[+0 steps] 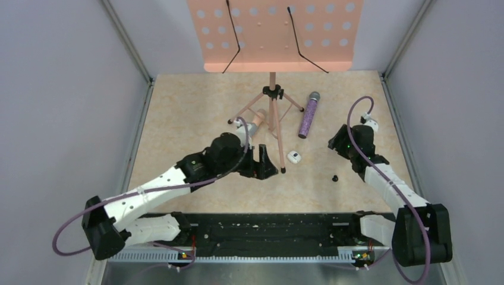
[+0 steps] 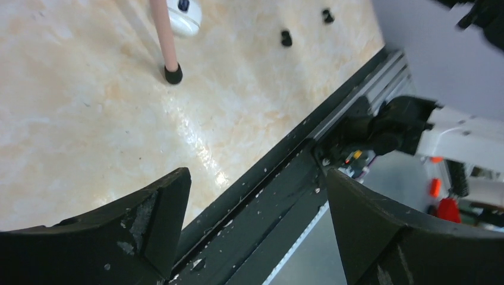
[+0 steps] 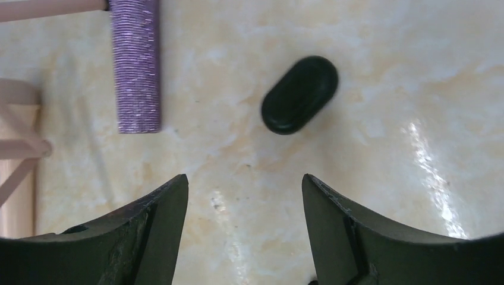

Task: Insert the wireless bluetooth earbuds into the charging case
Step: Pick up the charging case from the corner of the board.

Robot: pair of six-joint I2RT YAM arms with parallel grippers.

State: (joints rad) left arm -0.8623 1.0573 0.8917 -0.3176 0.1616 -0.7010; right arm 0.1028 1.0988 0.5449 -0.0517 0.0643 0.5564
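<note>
The charging case [image 3: 300, 94], a smooth black oval, lies flat on the table just beyond my right gripper [image 3: 243, 178]. That gripper's jaws stand open with only bare table between them. The top view shows the right gripper [image 1: 334, 142] low over the table's right side, and it hides the case there. One white rounded object with a dark spot lies near the stand's foot; it also shows in the left wrist view. My left gripper [image 1: 267, 165] hangs open and empty left of it, its fingertips [image 2: 178, 178] over the table near the stand's foot.
A glittery purple microphone [image 1: 308, 114] lies behind the white object, its handle [image 3: 136, 65] left of the case. A pink music stand [image 1: 272, 35] rises at the back; one leg's black foot [image 2: 173, 73] is close to my left gripper. A small black bit [image 1: 334, 177] lies nearby. Grey walls close both sides.
</note>
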